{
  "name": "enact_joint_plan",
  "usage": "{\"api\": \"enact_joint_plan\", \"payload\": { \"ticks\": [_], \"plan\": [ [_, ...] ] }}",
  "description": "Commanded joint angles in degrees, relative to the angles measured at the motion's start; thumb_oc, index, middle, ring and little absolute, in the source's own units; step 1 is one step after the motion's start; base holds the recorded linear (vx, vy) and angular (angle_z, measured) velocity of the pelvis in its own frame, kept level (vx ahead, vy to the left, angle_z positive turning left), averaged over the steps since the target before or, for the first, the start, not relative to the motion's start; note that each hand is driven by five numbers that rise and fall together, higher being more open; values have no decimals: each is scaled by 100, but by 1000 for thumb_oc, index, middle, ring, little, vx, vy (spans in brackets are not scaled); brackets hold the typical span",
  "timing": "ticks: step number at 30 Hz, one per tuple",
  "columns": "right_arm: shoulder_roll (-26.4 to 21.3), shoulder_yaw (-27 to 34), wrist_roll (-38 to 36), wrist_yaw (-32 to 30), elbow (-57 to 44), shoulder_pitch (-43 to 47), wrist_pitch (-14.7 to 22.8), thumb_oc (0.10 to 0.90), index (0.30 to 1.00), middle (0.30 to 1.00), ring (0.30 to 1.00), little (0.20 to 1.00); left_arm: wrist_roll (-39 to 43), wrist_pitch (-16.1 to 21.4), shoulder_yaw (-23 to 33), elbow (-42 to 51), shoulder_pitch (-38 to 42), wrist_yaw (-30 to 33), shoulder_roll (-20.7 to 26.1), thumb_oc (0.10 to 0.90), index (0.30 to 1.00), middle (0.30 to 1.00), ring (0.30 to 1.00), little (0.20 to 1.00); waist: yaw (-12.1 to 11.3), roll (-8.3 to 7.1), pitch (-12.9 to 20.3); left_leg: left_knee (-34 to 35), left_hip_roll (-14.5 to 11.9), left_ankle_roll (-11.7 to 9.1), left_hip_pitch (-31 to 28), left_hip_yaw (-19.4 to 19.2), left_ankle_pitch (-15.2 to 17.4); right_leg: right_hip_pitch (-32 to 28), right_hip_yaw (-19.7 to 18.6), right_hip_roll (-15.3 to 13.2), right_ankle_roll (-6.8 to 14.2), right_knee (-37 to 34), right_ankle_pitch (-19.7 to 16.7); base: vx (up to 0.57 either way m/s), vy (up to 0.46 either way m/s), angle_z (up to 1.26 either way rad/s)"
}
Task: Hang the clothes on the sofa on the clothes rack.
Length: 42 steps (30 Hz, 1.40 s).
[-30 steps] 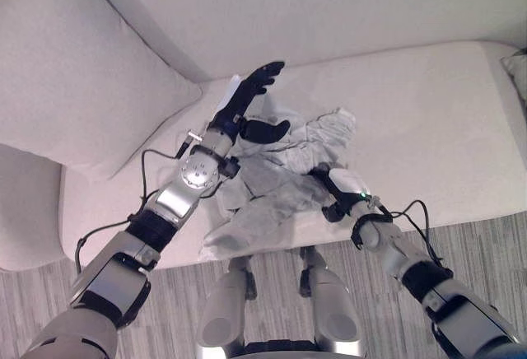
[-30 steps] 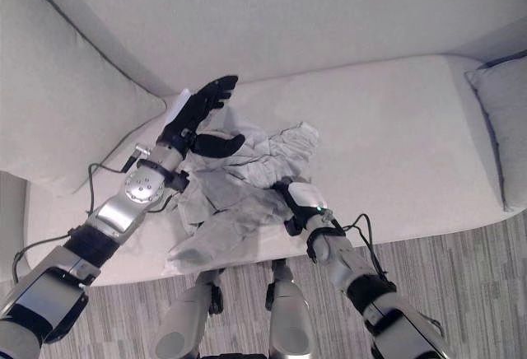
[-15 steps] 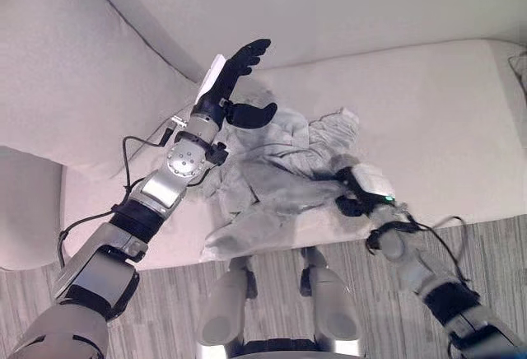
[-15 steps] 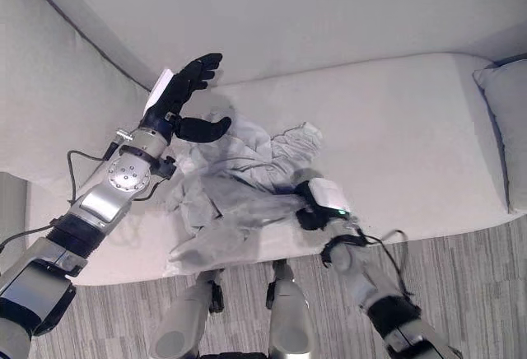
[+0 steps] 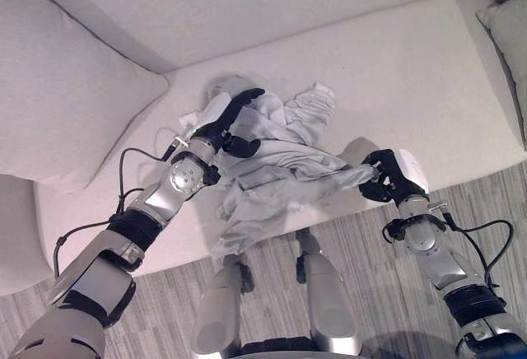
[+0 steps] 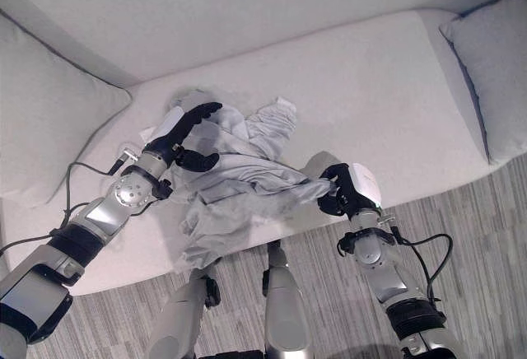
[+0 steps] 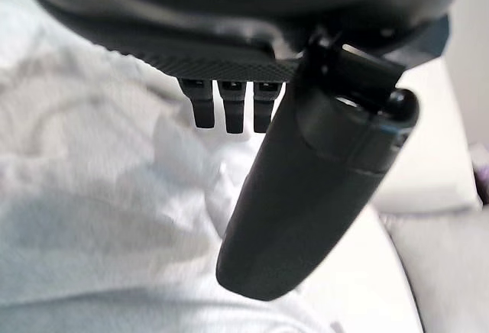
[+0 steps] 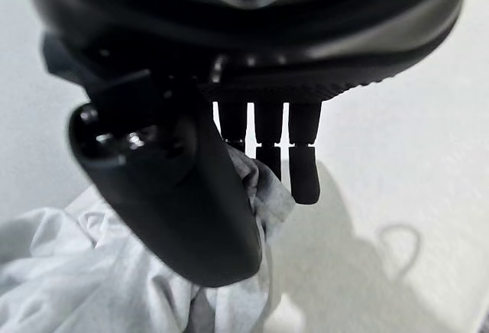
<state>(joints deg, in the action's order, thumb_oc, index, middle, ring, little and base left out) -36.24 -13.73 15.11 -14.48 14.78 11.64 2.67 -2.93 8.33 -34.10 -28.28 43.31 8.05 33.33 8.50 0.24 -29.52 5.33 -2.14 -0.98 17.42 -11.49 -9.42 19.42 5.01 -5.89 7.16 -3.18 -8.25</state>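
One garment (image 5: pixel 276 170) between two hands, on one sofa (image 5: pixel 428 79).

The light is soft and even, and the pale sofa (image 5: pixel 428 71) looks bright all over. Only the metal of the arms and legs shines hard. Soft grey shadows lie in the folds of the clothes (image 5: pixel 280 170) and under the left hand (image 5: pixel 226 120). In the right wrist view, the right hand (image 8: pixel 176 195) is very dark and throws a faint grey shadow of its fingers on the sofa cushion. In the left wrist view, the thumb up close looks fuzzy, and the cloth behind it is blurred too. The head views are clear enough, but a bit grainy. The sofa's edges look bent near the corners.
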Motion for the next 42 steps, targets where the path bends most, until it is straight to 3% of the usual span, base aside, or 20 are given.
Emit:
{"api": "enact_joint_plan", "payload": {
  "ticks": [1, 7, 17, 28, 35, 37, 38, 42],
  "plan": [
    [-76, 296, -228, -230, -629, -57, 463, 400, 300, 300, 300, 300, -307, 355, 147, -290, 946, 268, 71, 800, 900, 900, 900, 900, -22, -510, 281, -33, 75, -210, 68, 207, 508, 91, -118, -367, 516, -182, -330, 9, -31, -16],
    [-181, 312, -408, -105, -695, -416, 680, 400, 300, 300, 300, 300, -544, 393, 35, -658, 1519, 649, 340, 800, 900, 900, 900, 900, 186, -576, 335, -33, 19, -240, 293, 144, 493, 375, -166, -328, 564, -182, -365, 19, -23, -7],
    [-148, 183, -488, 119, -142, -1091, 729, 400, 300, 300, 300, 300, -438, 470, 662, -447, 1368, 1204, 707, 800, 900, 900, 900, 900, 326, -625, 331, -33, -29, -278, 342, 105, 505, 486, -170, -274, 553, -182, -353, 24, -28, -6],
    [-302, 208, -669, 214, -328, -1043, 834, 400, 300, 300, 300, 300, -788, 330, 178, -1459, 1452, 918, 968, 800, 900, 900, 900, 900, 346, -661, 220, -33, -86, -313, 344, 100, 491, 518, -174, -203, 513, -182, -337, 8, -7, -2],
    [-422, 277, -853, 236, -692, -997, 957, 400, 300, 300, 300, 300, -756, 300, -38, -2153, 1735, 836, 1070, 800, 900, 900, 900, 900, 464, -781, 202, -33, -126, -341, 515, 86, 452, 706, -181, -142, 528, -182, -390, 0, 0, 0],
    [-448, 316, -860, 246, -777, -1037, 973, 400, 300, 300, 300, 300, -840, 283, -134, -2286, 1803, 792, 1082, 551, 526, 526, 526, 526, 483, -800, 198, -33, -146, -347, 536, 81, 471, 724, -177, -117, 530, -182, -375, 0, 0, 0],
    [-455, 347, -868, 236, -800, -1068, 980, 400, 300, 300, 300, 300, -861, 268, -143, -2355, 1797, 793, 1078, 400, 300, 300, 300, 300, 487, -806, 206, -33, -151, -351, 539, 78, 472, 733, -174, -110, 524, -182, -371, 0, 0, 0],
    [-452, 446, -849, 177, -804, -1158, 998, 400, 300, 300, 300, 300, -1034, 247, -150, -2425, 1731, 886, 1027, 400, 300, 300, 300, 300, 475, -792, 250, -33, -145, -352, 509, 100, 457, 690, -154, -122, 500, -182, -354, 0, 0, 0]
  ]
}}
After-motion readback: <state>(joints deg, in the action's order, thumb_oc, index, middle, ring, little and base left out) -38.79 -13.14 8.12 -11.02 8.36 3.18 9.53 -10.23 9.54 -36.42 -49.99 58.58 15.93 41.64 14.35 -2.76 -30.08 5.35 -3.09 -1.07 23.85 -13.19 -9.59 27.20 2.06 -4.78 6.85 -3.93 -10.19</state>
